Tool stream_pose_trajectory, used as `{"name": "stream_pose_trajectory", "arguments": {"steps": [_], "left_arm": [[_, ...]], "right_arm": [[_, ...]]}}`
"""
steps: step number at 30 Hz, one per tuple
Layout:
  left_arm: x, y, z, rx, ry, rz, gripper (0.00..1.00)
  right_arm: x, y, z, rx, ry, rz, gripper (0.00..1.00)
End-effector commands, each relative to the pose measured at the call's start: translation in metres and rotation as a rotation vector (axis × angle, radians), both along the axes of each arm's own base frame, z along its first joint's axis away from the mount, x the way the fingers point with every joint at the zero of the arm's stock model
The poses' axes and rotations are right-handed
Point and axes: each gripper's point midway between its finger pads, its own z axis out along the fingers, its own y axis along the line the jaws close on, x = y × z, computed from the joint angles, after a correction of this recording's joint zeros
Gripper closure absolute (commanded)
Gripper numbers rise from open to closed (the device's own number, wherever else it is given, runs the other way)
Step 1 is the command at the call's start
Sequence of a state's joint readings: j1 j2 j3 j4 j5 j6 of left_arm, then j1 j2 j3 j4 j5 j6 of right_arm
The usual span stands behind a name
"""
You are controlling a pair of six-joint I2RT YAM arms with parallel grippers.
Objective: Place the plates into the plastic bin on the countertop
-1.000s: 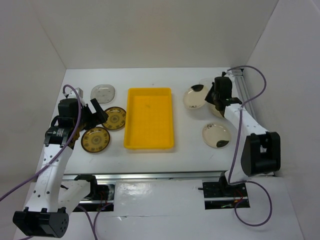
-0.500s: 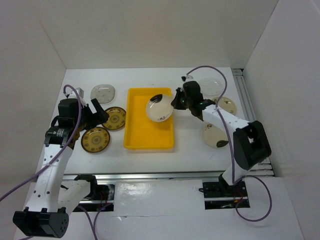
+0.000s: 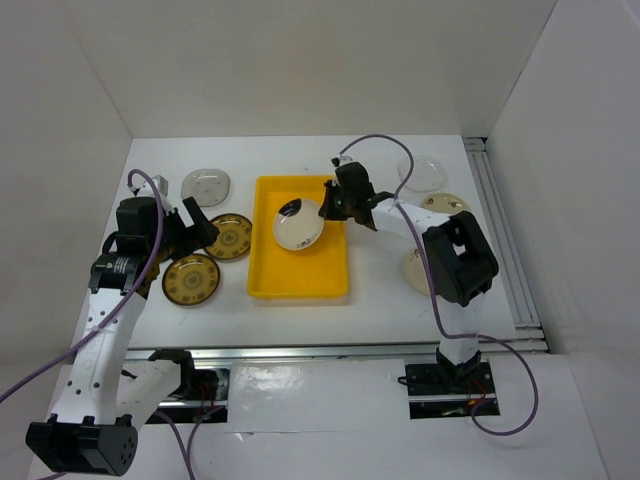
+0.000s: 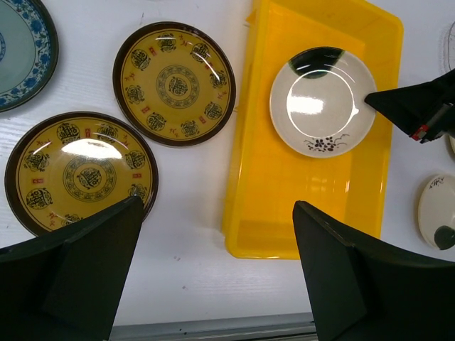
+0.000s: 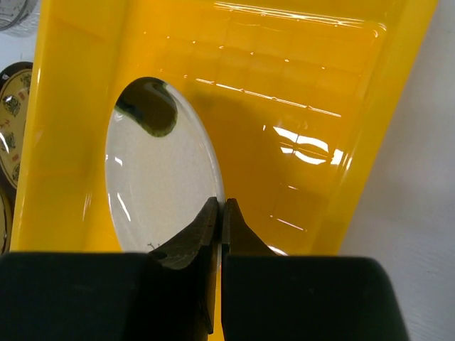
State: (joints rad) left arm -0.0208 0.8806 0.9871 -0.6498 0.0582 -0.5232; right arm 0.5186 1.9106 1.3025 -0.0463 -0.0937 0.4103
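Note:
My right gripper (image 3: 325, 208) is shut on the rim of a cream plate with a dark mark (image 3: 298, 222) and holds it tilted over the yellow bin (image 3: 325, 270). In the right wrist view the closed gripper (image 5: 220, 209) pinches the plate's edge (image 5: 160, 170) above the bin floor (image 5: 306, 106). My left gripper (image 3: 203, 228) is open and empty, hovering by two brown-gold plates (image 3: 229, 237) (image 3: 190, 279). The left wrist view shows both brown-gold plates (image 4: 174, 84) (image 4: 82, 172), a blue-patterned plate (image 4: 18, 50), and the cream plate (image 4: 322, 101) over the bin (image 4: 263, 213).
A white-grey plate (image 3: 206, 183) lies at the back left. A clear glass plate (image 3: 420, 172) and a cream plate (image 3: 445, 203) lie at the back right. Another cream plate (image 3: 418, 272) is partly hidden by the right arm. White walls surround the table.
My right gripper has carried the cream plate leftward from the right side of the table to over the bin. The left arm has not moved.

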Motion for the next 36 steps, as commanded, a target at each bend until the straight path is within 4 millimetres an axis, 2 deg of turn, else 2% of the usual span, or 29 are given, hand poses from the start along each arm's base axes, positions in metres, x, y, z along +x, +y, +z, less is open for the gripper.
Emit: {"name": "stream_pose_trajectory", "arguments": {"steps": [1, 3, 6, 7, 8, 10, 12, 13, 14, 15, 16, 17, 18, 20, 21, 22, 24, 25, 26, 28, 30, 34, 36], "left_arm": [[0.005, -0.001, 0.009, 0.007, -0.053, -0.018, 0.0], [0.005, -0.001, 0.009, 0.007, -0.053, -0.018, 0.0], [0.006, -0.001, 0.007, 0.007, -0.044, -0.019, 0.0], [0.006, -0.001, 0.007, 0.007, -0.044, -0.019, 0.0], [0.007, -0.001, 0.004, 0.007, -0.033, -0.019, 0.0], [0.008, 0.003, 0.004, 0.01, -0.032, 0.007, 0.0], [0.008, 0.006, 0.0, 0.013, -0.013, 0.027, 0.0], [0.007, 0.009, -0.003, 0.024, -0.002, 0.042, 0.0], [0.008, 0.01, -0.006, 0.014, 0.011, 0.063, 0.0], [0.007, 0.012, -0.008, 0.012, 0.023, 0.078, 0.0], [0.006, 0.016, -0.013, 0.019, 0.05, 0.112, 0.0], [0.006, 0.018, -0.019, 0.004, 0.08, 0.148, 0.0], [0.005, 0.021, -0.024, 0.0, 0.104, 0.18, 0.0], [-0.008, 0.032, -0.038, -0.005, 0.185, 0.288, 0.0], [-0.017, 0.034, -0.057, -0.053, 0.245, 0.371, 0.0], [-0.024, 0.037, -0.066, -0.085, 0.271, 0.42, 0.0], [-0.037, 0.041, -0.084, -0.172, 0.302, 0.54, 0.0], [-0.049, 0.042, -0.105, -0.19, 0.345, 0.58, 0.0], [-0.055, 0.042, -0.106, -0.215, 0.32, 0.612, 0.0], [-0.058, 0.042, -0.115, -0.279, 0.297, 0.674, 0.0], [-0.066, 0.043, -0.127, -0.318, 0.294, 0.726, 0.02], [-0.069, 0.047, -0.143, -0.343, 0.279, 0.788, 0.02], [-0.074, 0.053, -0.157, -0.33, 0.296, 0.848, 0.02]], "right_arm": [[0.019, 0.018, 0.025, 0.041, -0.086, 0.012, 1.0], [0.018, 0.021, 0.024, 0.037, -0.089, 0.013, 0.97], [0.019, 0.02, 0.021, 0.026, -0.083, 0.005, 0.8], [0.017, 0.024, 0.024, 0.026, -0.082, 0.014, 0.79], [0.017, 0.024, 0.024, 0.026, -0.082, 0.014, 0.74], [0.014, 0.028, 0.023, 0.021, -0.087, 0.028, 0.56], [0.01, 0.033, 0.029, 0.027, -0.096, 0.04, 0.49], [0.012, 0.034, 0.042, 0.035, -0.124, 0.045, 0.45], [0.007, 0.038, 0.046, 0.029, -0.127, 0.061, 0.41], [0.006, 0.044, 0.064, 0.045, -0.162, 0.066, 0.37], [0.004, 0.049, 0.077, 0.05, -0.183, 0.08, 0.18], [-0.006, 0.056, 0.082, 0.044, -0.193, 0.111, 0.15], [-0.007, 0.059, 0.108, 0.054, -0.249, 0.102, 0.0], [-0.018, 0.065, 0.131, 0.061, -0.283, 0.124, 0.0], [-0.031, 0.07, 0.156, 0.08, -0.333, 0.143, 0.0], [-0.039, 0.072, 0.166, 0.089, -0.35, 0.148, 0.0], [-0.059, 0.075, 0.173, 0.106, -0.369, 0.191, 0.0], [-0.072, 0.078, 0.19, 0.145, -0.398, 0.222, 0.0], [-0.08, 0.077, 0.182, 0.143, -0.39, 0.254, 0.0], [-0.097, 0.081, 0.191, 0.183, -0.401, 0.311, 0.0], [-0.105, 0.08, 0.177, 0.178, -0.383, 0.345, 0.0], [-0.117, 0.083, 0.167, 0.193, -0.355, 0.401, 0.0], [-0.121, 0.085, 0.161, 0.202, -0.348, 0.422, 0.0]]}}
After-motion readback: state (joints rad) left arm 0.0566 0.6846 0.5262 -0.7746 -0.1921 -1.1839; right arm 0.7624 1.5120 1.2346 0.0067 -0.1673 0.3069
